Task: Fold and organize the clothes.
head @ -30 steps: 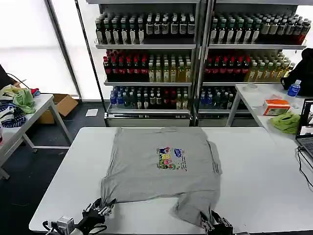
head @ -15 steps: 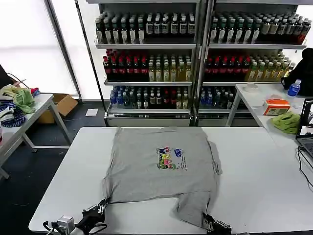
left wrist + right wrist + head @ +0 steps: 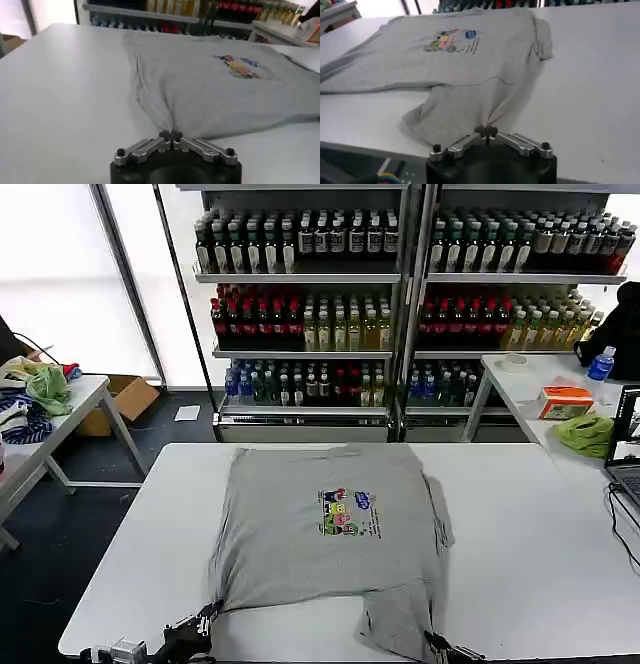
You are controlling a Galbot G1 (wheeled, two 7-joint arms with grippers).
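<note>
Flat on the white rectangular table (image 3: pixel 520 554) lies a light grey short-sleeved T-shirt (image 3: pixel 330 534) with a small multicoloured cartoon print (image 3: pixel 346 512) on its chest; its neck points to the right, its hem to the left; the near side edge is drawn into two pulled points, and a sleeve lies near the near edge on the robot's right. At the near left corner of the hem sits the left gripper (image 3: pixel 203 624), low over the table edge; in the left wrist view its fingers (image 3: pixel 171 137) are pressed together with a pinch of the grey cloth (image 3: pixel 210 85) caught between them, folds radiating from that spot. The right gripper (image 3: pixel 437 645) is at the near sleeve, at the bottom of the head view; in the right wrist view its fingertips (image 3: pixel 487 132) meet on the edge of the shirt (image 3: pixel 470 75), clamping the crumpled sleeve; the neckline on that side lies creased at the end of the body of the garment. Behind the table stand tall shelves of bottled drinks (image 3: pixel 400 294); a lime-green cloth (image 3: pixel 588 432) rests on a side table to the right.
</note>
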